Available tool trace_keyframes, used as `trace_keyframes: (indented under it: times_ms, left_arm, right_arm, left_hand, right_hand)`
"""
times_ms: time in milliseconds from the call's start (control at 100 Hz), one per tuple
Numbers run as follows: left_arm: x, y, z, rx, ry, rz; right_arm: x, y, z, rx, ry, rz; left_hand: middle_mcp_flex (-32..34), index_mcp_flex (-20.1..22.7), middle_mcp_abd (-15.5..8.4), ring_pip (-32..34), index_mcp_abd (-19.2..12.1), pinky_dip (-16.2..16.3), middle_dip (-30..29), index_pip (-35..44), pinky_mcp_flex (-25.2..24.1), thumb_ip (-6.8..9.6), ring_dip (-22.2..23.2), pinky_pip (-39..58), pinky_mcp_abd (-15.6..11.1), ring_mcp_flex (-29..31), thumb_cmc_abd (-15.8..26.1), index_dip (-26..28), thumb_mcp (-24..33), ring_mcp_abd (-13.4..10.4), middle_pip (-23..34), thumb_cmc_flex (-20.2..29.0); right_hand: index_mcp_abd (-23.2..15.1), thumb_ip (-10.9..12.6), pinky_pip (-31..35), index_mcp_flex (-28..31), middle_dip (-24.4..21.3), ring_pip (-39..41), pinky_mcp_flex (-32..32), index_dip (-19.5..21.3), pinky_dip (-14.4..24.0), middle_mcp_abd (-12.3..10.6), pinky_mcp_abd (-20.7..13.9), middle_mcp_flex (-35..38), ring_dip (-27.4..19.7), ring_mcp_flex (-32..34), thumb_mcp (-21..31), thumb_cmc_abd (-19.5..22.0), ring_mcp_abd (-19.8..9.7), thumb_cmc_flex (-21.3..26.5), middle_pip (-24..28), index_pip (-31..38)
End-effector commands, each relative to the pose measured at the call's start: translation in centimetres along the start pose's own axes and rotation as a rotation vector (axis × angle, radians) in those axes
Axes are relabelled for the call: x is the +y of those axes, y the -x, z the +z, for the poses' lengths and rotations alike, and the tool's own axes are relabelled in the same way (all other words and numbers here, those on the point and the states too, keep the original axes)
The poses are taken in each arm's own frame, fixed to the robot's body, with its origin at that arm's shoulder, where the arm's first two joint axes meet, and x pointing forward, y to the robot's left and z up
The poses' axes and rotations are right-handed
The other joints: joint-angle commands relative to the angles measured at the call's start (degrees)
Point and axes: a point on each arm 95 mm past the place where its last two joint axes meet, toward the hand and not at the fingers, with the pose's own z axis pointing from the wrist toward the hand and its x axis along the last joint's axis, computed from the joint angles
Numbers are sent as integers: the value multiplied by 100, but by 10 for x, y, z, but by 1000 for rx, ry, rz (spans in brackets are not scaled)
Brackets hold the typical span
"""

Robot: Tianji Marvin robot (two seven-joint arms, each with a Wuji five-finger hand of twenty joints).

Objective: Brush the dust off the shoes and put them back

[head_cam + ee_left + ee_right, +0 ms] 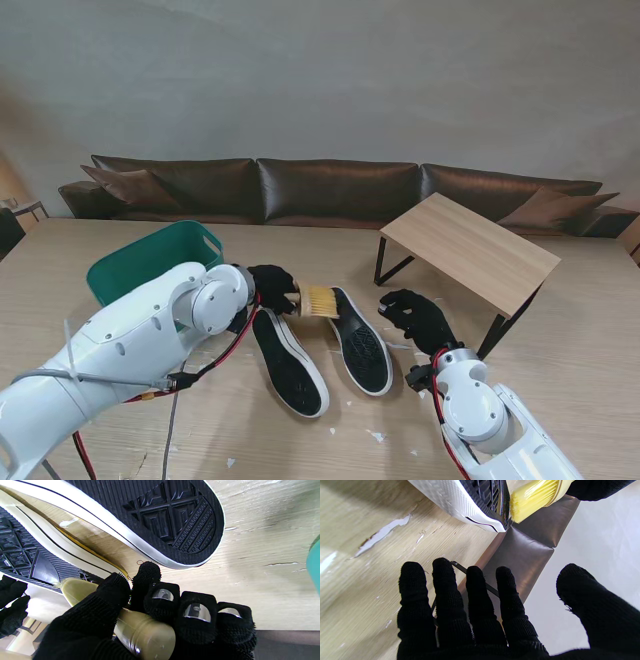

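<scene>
Fingers of the left hand (272, 288) wrap tight around the brush (318, 301) in the stand view. Its yellow bristles touch the far end of the right shoe (361, 342), at about 12 o'clock on it. The left shoe (288, 361) lies just beside, sole up too. At 3 o'clock from the shoes, the right hand (420, 318) has its fingers spread, holding nothing. A green basket (150, 258) sits at 10 o'clock.

Left wrist view: black fingers (195, 615) curl around the pale brush handle (142, 630), near a shoe sole (172, 517).

Right wrist view: spread fingers (450, 600) hang over the table (357, 580), apart from the white shoe edge (450, 502) and bristles (532, 500).
</scene>
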Motion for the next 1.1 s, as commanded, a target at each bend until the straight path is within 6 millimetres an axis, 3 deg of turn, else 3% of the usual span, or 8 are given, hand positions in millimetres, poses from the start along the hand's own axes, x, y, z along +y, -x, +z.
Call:
trace_keyframes:
  times_ms: [0, 450, 780, 1090]
  left_arm:
    - [-5, 0, 0, 7, 3, -9]
    - [-11, -5, -3, 40, -30, -28]
    - [-22, -30, -17, 183, -42, 35]
    - [-17, -45, -21, 281, -33, 62]
  right_arm:
    - [-6, 0, -2, 0, -21, 6]
    - [-6, 0, -1, -1, -20, 8]
    - [-5, 0, 2, -5, 0, 2]
    - [-5, 1, 4, -14, 10, 1]
  left_hand:
    - [258, 154, -150, 453, 148, -177, -38, 52, 111, 195, -24, 390, -37, 324, 402, 53, -62, 178, 176, 253]
    - [258, 167, -133, 452, 155, -189, -32, 65, 101, 191, -27, 388, -34, 324, 393, 36, -52, 181, 171, 257]
    - [253, 132, -207, 431, 86, -197, -28, 83, 94, 181, -33, 384, -70, 321, 429, 52, -66, 157, 172, 217]
    - [252, 90, -224, 422, 61, -210, -20, 126, 79, 169, -34, 386, -114, 323, 427, 52, -83, 139, 161, 215]
  right_hand:
    - [17, 112, 189, -105, -82, 74, -1270, -41, -124, 101, 69, -72, 63, 203, 14, 111, 24, 42, 41, 80]
    - [19, 111, 204, -113, -80, 85, -1258, -43, -122, 102, 71, -66, 67, 216, 20, 106, 19, 42, 48, 74]
    - [24, 109, 216, -119, -77, 98, -1254, -41, -124, 100, 77, -61, 70, 230, 41, 96, 24, 47, 57, 82]
    - [26, 106, 222, -129, -78, 104, -1247, -44, -130, 113, 83, -40, 71, 250, 52, 89, 28, 39, 60, 89]
